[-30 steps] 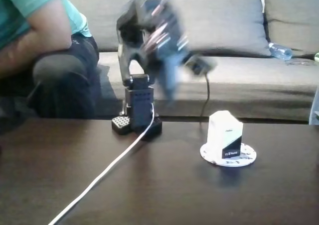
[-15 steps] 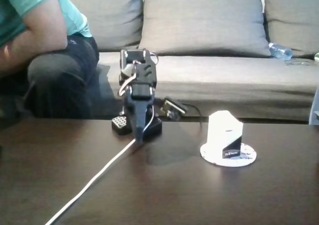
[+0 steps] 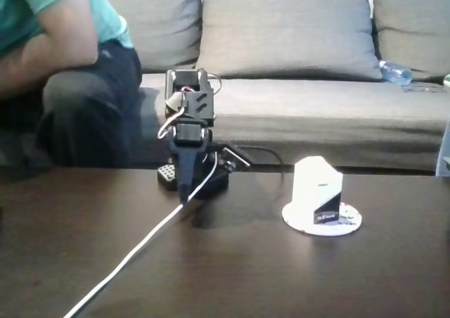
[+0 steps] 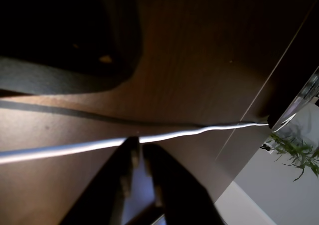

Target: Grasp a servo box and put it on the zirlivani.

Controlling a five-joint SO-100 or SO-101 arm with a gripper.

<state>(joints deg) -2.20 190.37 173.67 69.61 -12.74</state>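
Observation:
The servo box (image 3: 318,191), white on top and black below, stands upright on the zirlivani (image 3: 349,219), a flat white disc at the right of the dark table. My gripper (image 3: 184,195) hangs point-down in front of the arm's base, well left of the box and apart from it. In the wrist view the gripper (image 4: 138,146) enters from the bottom edge with its two dark fingers close together and nothing between them, just above the table near the white cable.
A white cable (image 3: 144,244) runs from the arm's base (image 3: 169,175) toward the table's front left; in the wrist view the cable (image 4: 75,148) crosses the frame. A person (image 3: 63,72) sits on the grey sofa (image 3: 316,65) behind the table. A water bottle (image 3: 395,72) lies on the sofa.
The arm swung down from a raised, blurred pose and folded over its base, gripper tip now near the table. The box stayed on the disc.

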